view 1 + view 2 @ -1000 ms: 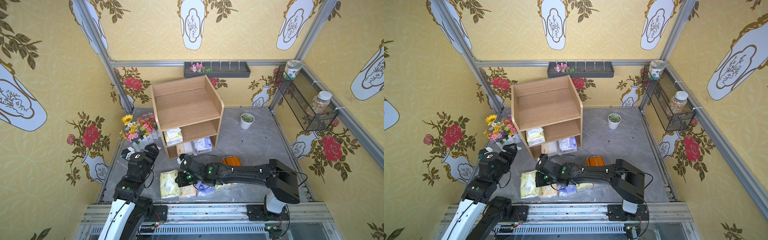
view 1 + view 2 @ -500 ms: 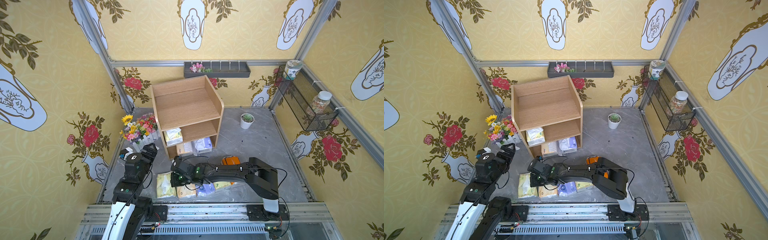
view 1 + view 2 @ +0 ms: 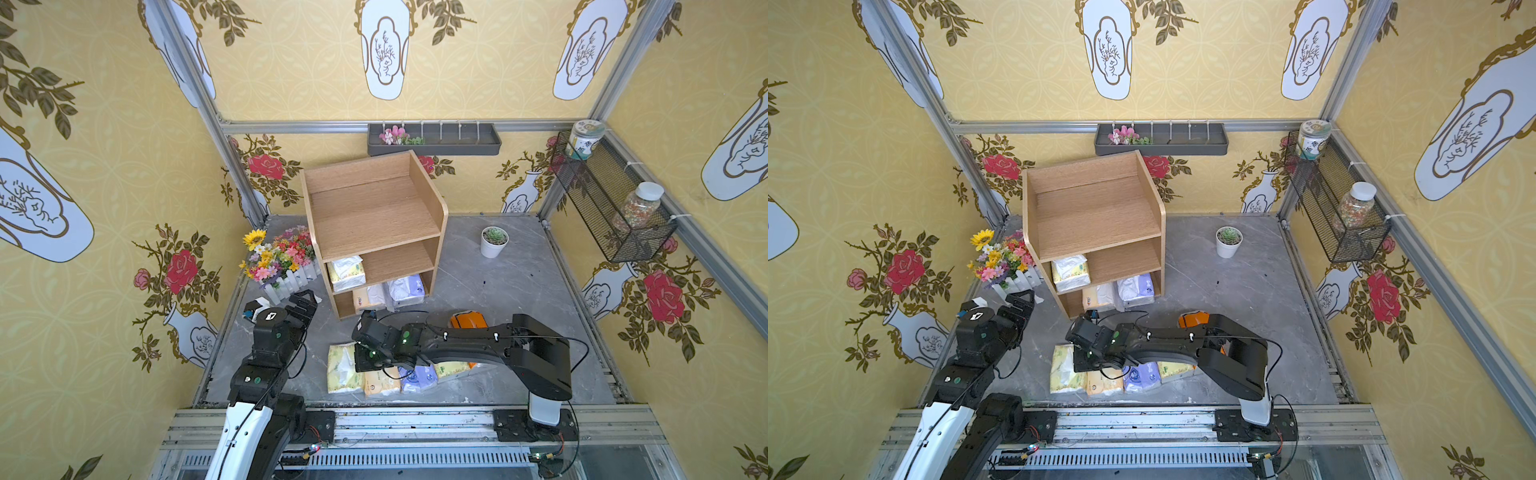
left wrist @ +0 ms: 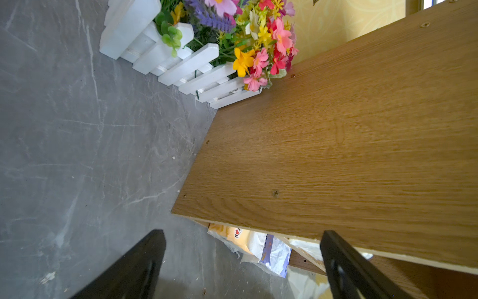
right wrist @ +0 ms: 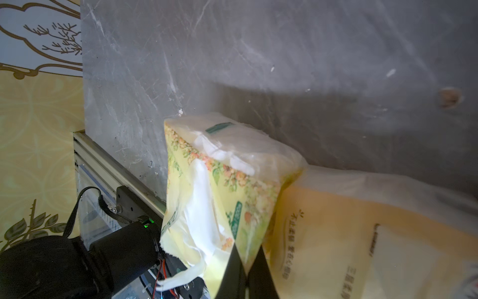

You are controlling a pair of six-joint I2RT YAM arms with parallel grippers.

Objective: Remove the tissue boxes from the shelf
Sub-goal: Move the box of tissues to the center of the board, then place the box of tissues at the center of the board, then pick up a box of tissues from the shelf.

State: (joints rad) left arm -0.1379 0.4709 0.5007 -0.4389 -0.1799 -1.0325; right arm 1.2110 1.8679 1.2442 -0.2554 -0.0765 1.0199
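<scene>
The light-wood shelf (image 3: 374, 212) (image 3: 1096, 212) holds three tissue boxes: a pale yellow one (image 3: 345, 272) on the middle tier, and a cream one (image 3: 368, 297) and a lavender one (image 3: 405, 289) at the bottom. Several more lie on the floor in front, among them a floral pale yellow pack (image 3: 340, 368) (image 5: 219, 186), a cream pack (image 5: 362, 233) and an orange one (image 3: 467, 321). My right gripper (image 3: 365, 362) (image 5: 245, 259) is shut, its tips at the seam between the floral and cream packs. My left gripper (image 3: 305, 301) (image 4: 243, 233) stands open beside the shelf's lower left corner, with nothing between its fingers.
A white picket planter of flowers (image 3: 282, 259) stands left of the shelf. A small succulent pot (image 3: 493, 241) sits to the shelf's right. A dark wall tray (image 3: 434, 139) and a black wire basket (image 3: 611, 199) with two jars hang on the walls. The metal rail (image 3: 415, 419) bounds the front.
My right arm swung left over the floor packs and came partly back, jaws shut throughout. The left gripper stayed open and hardly moved.
</scene>
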